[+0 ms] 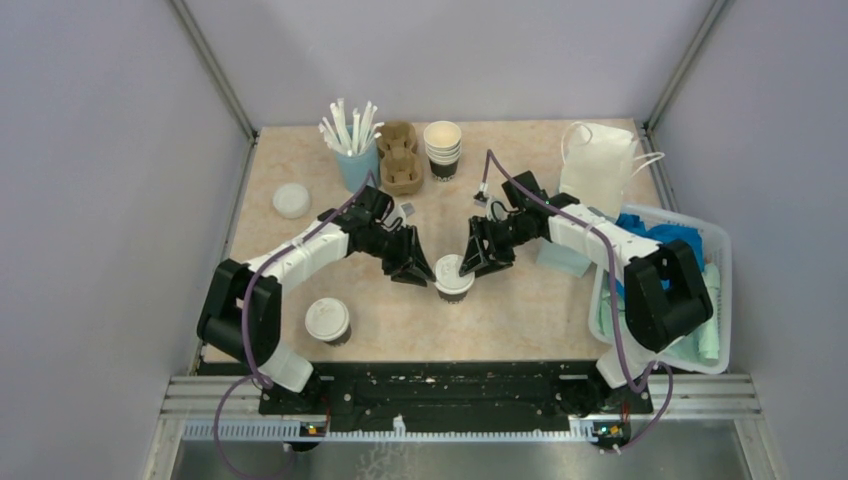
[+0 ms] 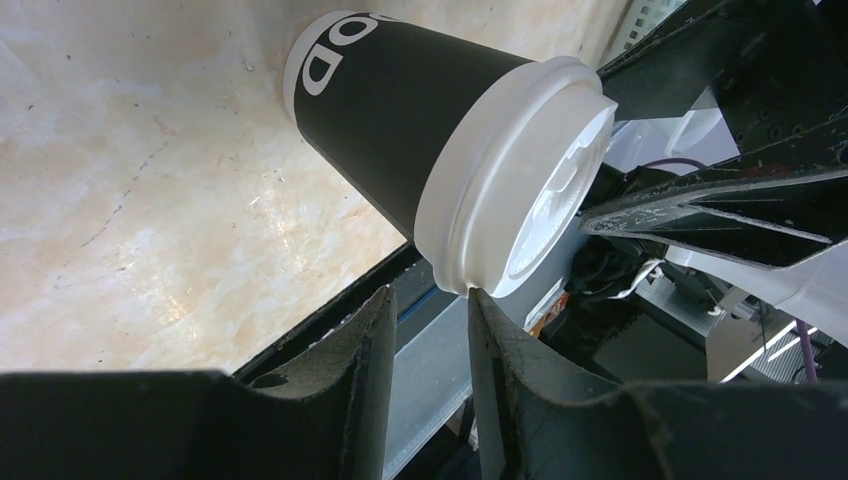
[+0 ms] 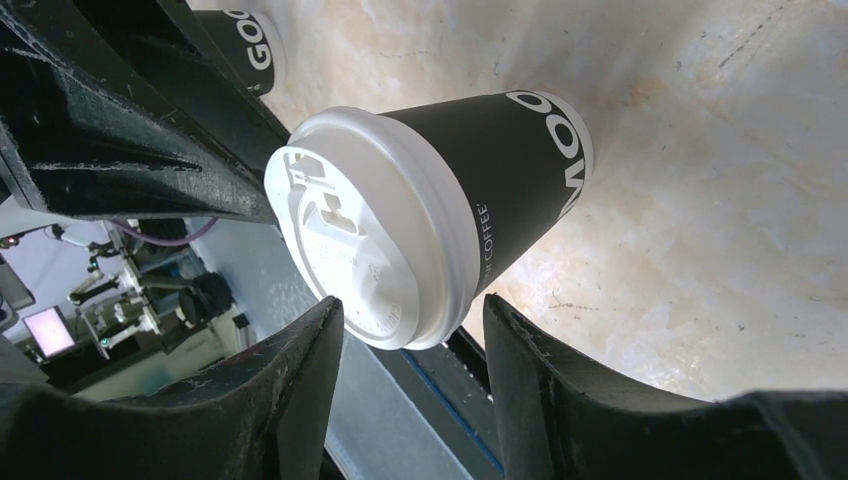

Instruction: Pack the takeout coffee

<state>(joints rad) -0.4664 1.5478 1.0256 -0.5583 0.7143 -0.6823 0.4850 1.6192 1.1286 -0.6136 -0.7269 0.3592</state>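
Beige marbled tabletop (image 1: 520, 310) is carrying one lidded coffee cup (image 1: 452, 278) at its centre. At the cup's nine o'clock, the left gripper (image 1: 420, 272) is standing narrowly apart, one fingertip (image 2: 482, 315) touching the lid (image 2: 520, 200). At three o'clock, the right gripper (image 1: 470, 266) is straddling that lid, jaws apart. A second cup (image 1: 327, 321) is sitting at seven o'clock.

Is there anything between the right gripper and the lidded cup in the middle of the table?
Nothing visible does. The right gripper is open, close beside the centre cup. The left gripper stands at the cup's opposite side, not between them.
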